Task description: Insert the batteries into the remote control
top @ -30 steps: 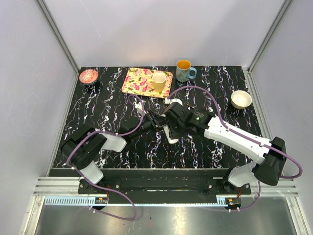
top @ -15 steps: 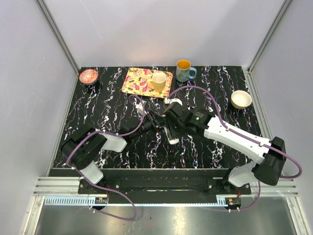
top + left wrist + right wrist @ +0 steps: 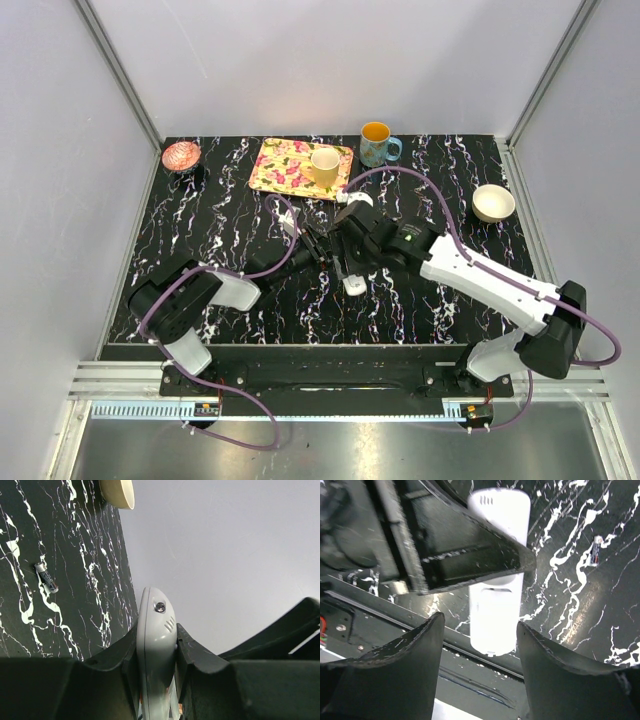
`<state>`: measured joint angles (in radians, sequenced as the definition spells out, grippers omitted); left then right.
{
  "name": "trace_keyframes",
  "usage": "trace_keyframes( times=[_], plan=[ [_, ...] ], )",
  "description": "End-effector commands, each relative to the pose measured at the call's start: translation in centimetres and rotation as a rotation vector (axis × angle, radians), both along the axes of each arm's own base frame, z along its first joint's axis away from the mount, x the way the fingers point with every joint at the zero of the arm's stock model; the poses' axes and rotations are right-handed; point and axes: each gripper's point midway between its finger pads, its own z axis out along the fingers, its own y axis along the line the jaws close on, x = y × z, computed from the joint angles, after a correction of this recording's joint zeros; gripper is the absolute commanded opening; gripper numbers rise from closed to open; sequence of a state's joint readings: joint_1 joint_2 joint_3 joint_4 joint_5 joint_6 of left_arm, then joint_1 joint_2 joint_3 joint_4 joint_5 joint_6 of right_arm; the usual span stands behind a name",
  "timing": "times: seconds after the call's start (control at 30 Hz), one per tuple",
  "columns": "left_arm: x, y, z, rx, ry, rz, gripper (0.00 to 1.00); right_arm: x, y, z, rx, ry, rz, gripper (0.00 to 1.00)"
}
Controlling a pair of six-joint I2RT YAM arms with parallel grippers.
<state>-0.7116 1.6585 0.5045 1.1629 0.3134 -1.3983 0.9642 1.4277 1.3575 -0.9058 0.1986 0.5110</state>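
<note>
The remote control [image 3: 156, 615], a slim white bar, is clamped edgewise in the closed fingers of the left gripper [image 3: 157, 660], with the flowered tray [image 3: 300, 167] just beyond it. The right gripper [image 3: 480, 630] hovers directly over the remote with its fingers spread wide on either side and nothing between them. One dark battery [image 3: 46, 577] lies loose on the black marbled table [image 3: 220, 220], well apart from the remote on the side towards the cream bowl [image 3: 117, 492].

The risks look plain enough. If the right fingers close on the remote off-centre, they could twist it out of the left gripper's narrow hold. The battery is small and round, so it may roll away from a pinch that lands on its side.

The left wrist camera shows the hold itself, both pads pressed flat against the remote's sides. The right wrist camera shows the bar's full length, with a left finger crossing it. Only the overhead camera places both arms meeting at the remote, though the battery seems lost there among the white veins. No view shows the remote's dark recess.
</note>
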Motion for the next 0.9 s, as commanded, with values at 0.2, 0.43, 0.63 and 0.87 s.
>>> trace_keyframes(
  times=[0.2,0.43,0.63,0.87],
  plan=[
    [0.2,0.2,4.0,-0.124,-0.073,-0.005,0.0,1.0,-3.4,8.0,0.201,-0.181,-0.132,0.73],
    [-0.4,1.7,4.8,-0.153,-0.067,-0.018,0.0,-0.5,-3.2,6.3,0.528,-0.077,-0.115,0.82],
    [-1.6,2.3,5.0,-0.155,-0.056,-0.041,0.0,-1.1,-1.9,5.6,0.681,0.004,-0.077,0.91],
    [-2.6,2.7,5.6,-0.154,-0.069,-0.063,0.0,-0.8,-0.3,5.4,0.895,0.091,-0.046,1.0]
  ],
)
